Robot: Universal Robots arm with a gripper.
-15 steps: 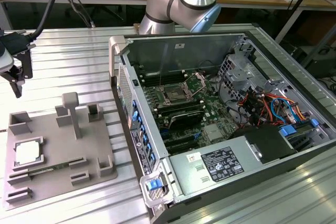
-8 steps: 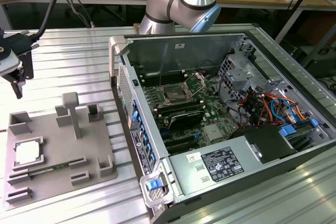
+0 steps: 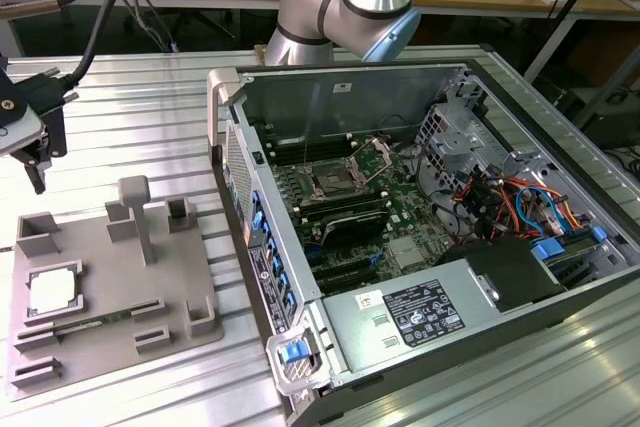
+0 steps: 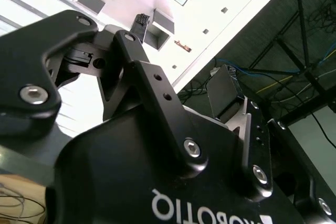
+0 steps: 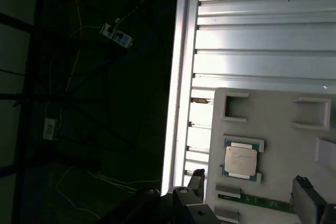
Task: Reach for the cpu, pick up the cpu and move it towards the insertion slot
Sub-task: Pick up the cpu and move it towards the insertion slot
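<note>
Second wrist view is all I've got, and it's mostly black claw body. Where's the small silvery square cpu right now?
Observer: The small silvery square cpu lies flat in its pocket on the grey plastic tray, at the exterior view's left.
Operator: Is the claw on it?
Observer: No. In the first wrist view the claw is open and holds nothing. The cpu lies on the tray beyond it, untouched.
Operator: And the socket?
Observer: The square metal-framed insertion slot sits on the green circuit board inside the open computer case, to the exterior view's right of the tray.
</note>
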